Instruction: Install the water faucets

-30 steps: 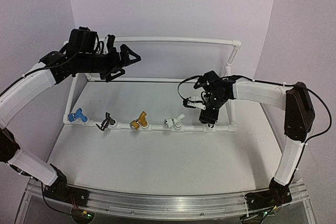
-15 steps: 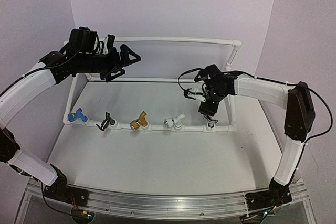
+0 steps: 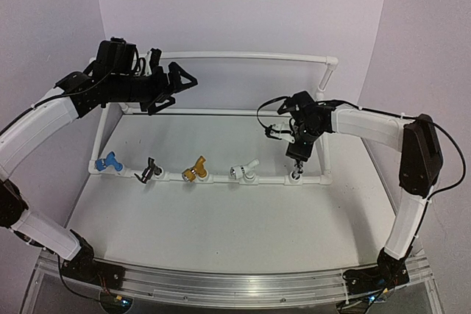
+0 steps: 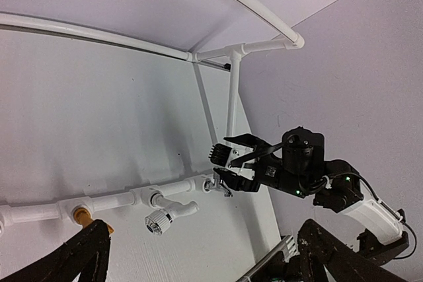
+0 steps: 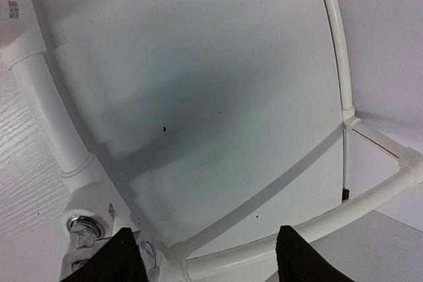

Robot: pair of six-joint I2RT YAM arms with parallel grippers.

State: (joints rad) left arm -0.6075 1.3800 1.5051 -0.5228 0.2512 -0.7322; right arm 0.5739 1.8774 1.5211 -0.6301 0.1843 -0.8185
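From the overhead camera I see a white pipe frame [image 3: 243, 55] standing on a white table [image 3: 221, 226]. Five small faucets sit in a row along the frame's low front rail [image 3: 221, 179]. From left to right they are a blue faucet [image 3: 109, 161], a black faucet [image 3: 151, 170], a gold faucet [image 3: 196, 169], a white faucet [image 3: 244, 171] and a silver faucet [image 3: 296, 175]. The silver one is at the right end of the row.

My right gripper [image 3: 296, 157] hangs just above the silver faucet, pointing down at it. In the right wrist view its two black fingers [image 5: 122, 259] are spread wide, with only bare table and pipe between them. The silver faucet shows at the lower left of that view, seated on the rail just beside one finger. I cannot tell whether that finger touches it. The left wrist view shows the same scene from the side: the jaws are parted, and the faucet sits just below them, not pinched.

My left gripper [image 3: 174, 92] is raised at the back left of the frame, near the upper rear pipe and well apart from all the faucets. Its fingers are spread wide and hold nothing.

The blue, black, gold and white faucets each sit at a fitting on the front rail, well apart from both grippers.
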